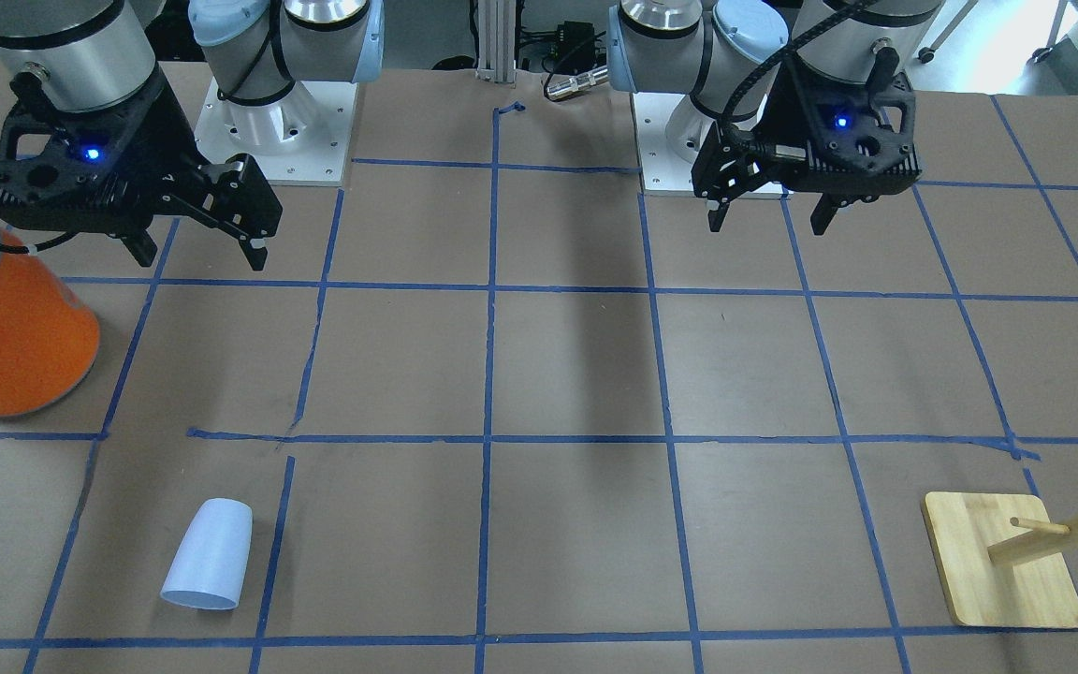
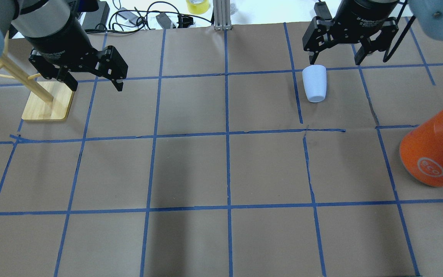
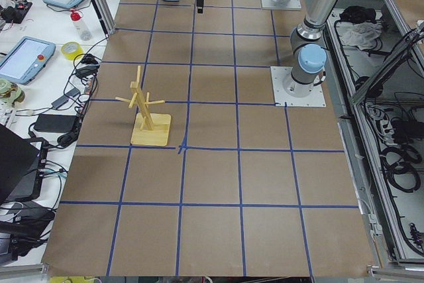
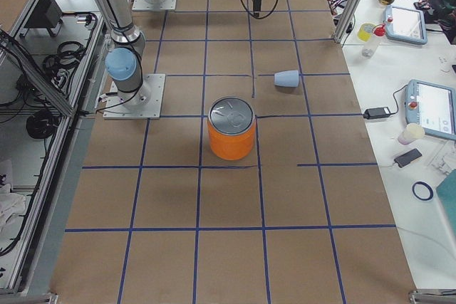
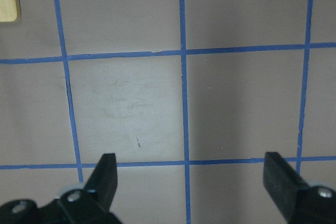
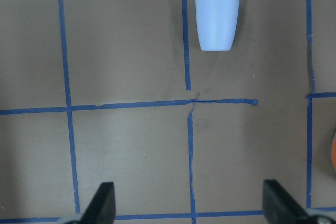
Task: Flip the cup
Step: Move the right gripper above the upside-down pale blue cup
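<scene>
The cup (image 1: 207, 554) lies on its side on the tabletop (image 1: 576, 374) in the robot's right half, out toward the far edge from the bases, its wide mouth pointing away from the robot and nothing touching it. The right claw (image 1: 200, 255) hangs above the tabletop with its fingers spread wide and empty, well short of the cup, with the orange can (image 1: 15, 337) standing off to its outer side. The left claw (image 1: 768, 225) is likewise spread and empty, near the wooden rack (image 1: 1002, 562).

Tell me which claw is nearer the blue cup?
Right. The right gripper hangs raised near the cup; the left gripper is far across, by the wooden rack.
</scene>
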